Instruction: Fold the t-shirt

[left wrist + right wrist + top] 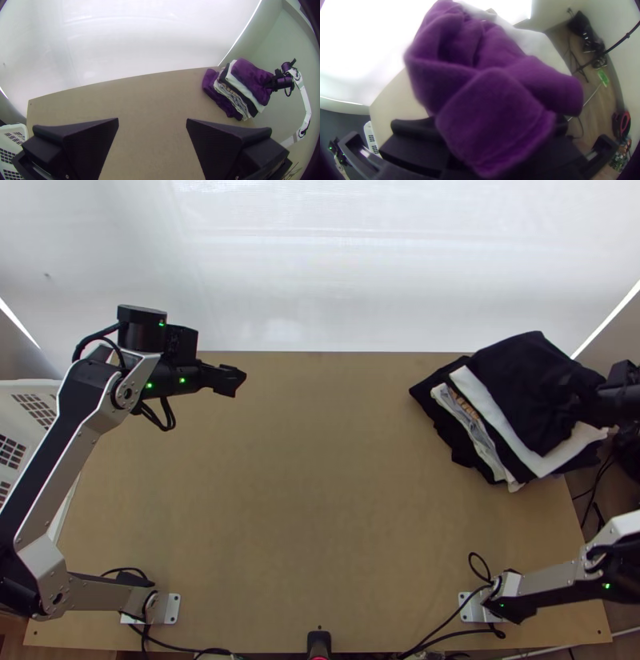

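Dark t-shirt (528, 384), soft cloth, black from above and purple in wrist views – folded into a compact shape, top of the stack of folded black, white and grey clothes (488, 448) at the table's far right corner. Right gripper (274, 82) is closed on its outer side, cloth bunched between the fingers; probably so it could be set down without unfolding. Looks near done; next move likely let go, back off gently. Risk: fingers snag and drag the top layer.

Left gripper (232, 380) open, nothing in it, over the far left part – likely parked away from the stacking.

Edges: stack appears to overhang the right edge of the light wooden table (320, 500); pushing that way could tip it. White plastic basket (28, 412) beside the left edge, white sheet (360, 276) beyond the far edge. Wide stretch of wood between left gripper and stack gives room for moving.
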